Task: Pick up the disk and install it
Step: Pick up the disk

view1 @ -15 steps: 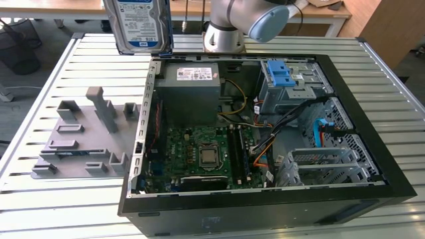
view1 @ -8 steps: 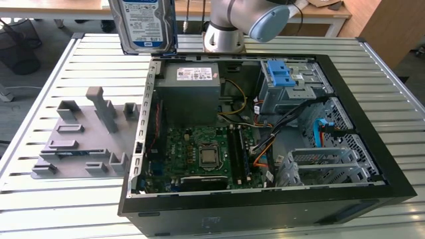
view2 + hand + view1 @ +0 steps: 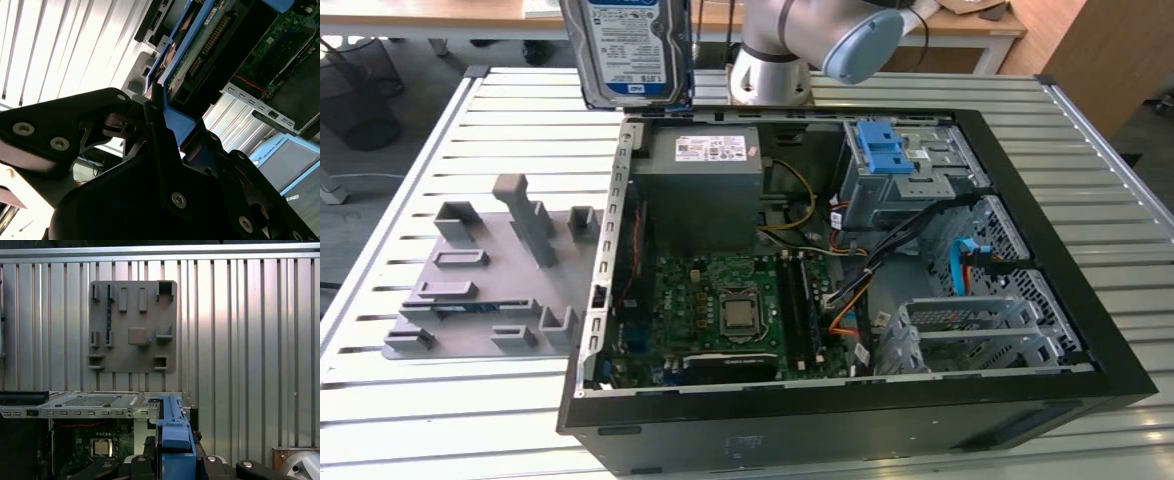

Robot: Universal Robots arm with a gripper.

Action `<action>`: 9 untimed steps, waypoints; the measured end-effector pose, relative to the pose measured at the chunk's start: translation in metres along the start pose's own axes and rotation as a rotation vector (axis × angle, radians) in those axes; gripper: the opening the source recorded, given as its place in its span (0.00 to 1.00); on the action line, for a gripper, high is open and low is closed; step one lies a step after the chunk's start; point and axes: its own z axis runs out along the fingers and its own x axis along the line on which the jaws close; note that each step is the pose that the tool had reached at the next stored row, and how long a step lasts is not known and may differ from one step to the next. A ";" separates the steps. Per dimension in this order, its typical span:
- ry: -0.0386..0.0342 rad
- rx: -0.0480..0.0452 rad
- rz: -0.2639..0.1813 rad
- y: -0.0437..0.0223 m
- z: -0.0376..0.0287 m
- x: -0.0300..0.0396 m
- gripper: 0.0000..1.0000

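My arm (image 3: 774, 55): silver-grey tubes w/ pale blue joint cap (image 3: 863, 45). My gripper (image 3: 152, 109): black plates, silver screws (image 3: 178, 200).

Exterior view overlooks the computer case (image 3: 854, 420) from above; both wrist views share it.

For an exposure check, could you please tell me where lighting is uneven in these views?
Exterior view: even light on the disk and computer case. Second wrist view: the table slats glare white; the gripper holding the disk is in deep shadow. First wrist view: a warm bright patch on the slats; the case interior is dark.
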 end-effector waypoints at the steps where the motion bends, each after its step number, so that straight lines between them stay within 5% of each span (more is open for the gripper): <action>1: -0.0001 0.0000 0.000 -0.0013 0.0000 0.0000 0.36; 9: 0.0000 0.0000 0.000 -0.0119 0.0002 -0.0003 0.36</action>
